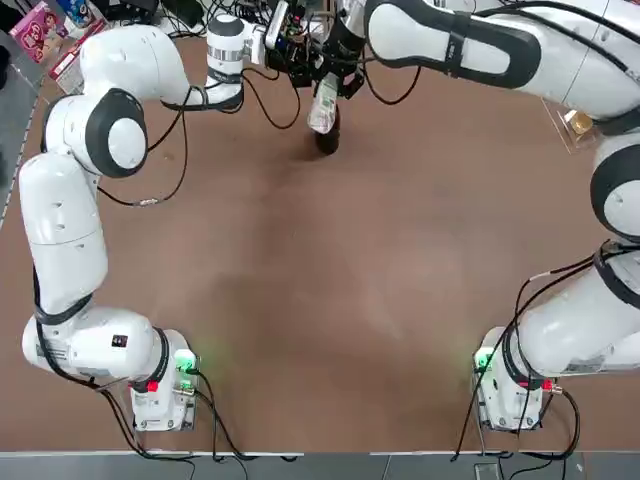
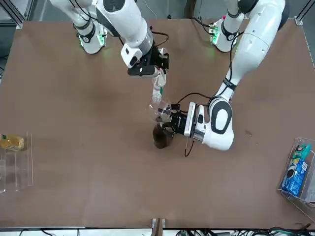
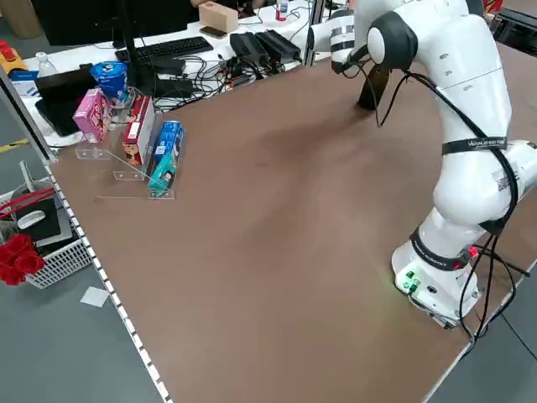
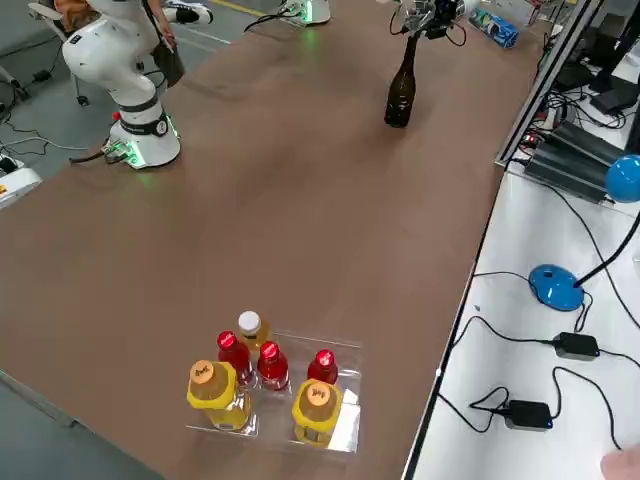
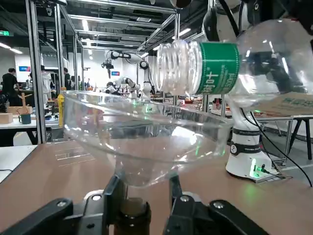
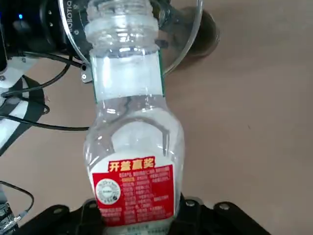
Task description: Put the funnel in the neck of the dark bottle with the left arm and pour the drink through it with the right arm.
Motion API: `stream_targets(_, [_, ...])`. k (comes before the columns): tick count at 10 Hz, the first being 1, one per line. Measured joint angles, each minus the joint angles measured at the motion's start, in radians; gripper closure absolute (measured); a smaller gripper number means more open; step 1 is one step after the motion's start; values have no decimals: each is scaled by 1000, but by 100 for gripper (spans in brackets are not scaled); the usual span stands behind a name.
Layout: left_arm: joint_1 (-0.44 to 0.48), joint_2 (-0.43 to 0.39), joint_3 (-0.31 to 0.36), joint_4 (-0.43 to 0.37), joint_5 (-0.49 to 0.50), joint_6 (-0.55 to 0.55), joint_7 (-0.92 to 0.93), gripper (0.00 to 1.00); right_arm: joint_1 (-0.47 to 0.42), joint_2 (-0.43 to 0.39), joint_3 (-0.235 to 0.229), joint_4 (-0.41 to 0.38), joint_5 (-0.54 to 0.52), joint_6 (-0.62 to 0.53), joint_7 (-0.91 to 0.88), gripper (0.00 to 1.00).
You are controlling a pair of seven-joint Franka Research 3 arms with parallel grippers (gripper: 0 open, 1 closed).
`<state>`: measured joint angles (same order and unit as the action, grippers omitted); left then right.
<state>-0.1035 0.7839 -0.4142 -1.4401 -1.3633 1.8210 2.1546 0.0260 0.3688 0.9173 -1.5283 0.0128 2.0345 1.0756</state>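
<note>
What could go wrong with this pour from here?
The plastic bottle is tipped with its open mouth just over the funnel's rim, so liquid could miss it. The funnel sits in the tall, slim dark bottle, steadied by the left gripper; a bump might tip it.

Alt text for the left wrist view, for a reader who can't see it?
A clear funnel sits in the dark bottle neck, its spout held by the left gripper. The uncapped drink is tipped sideways, mouth over the funnel.

Clear funnel [image 5: 142, 142] seated in upright dark bottle [image 4: 401, 85], uncapped drink [image 6: 133, 137] held about level over its rim
</note>
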Motion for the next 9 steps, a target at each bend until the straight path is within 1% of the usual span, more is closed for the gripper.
stream_targets(3, [0, 0, 0, 0, 0, 0, 0, 56, 2, 2, 17, 3, 3, -1, 42, 58])
stream_targets(9, [1, 0, 0, 0, -2, 0, 0, 56, 2, 13, 18, 26, 79, -3, 78, 58])
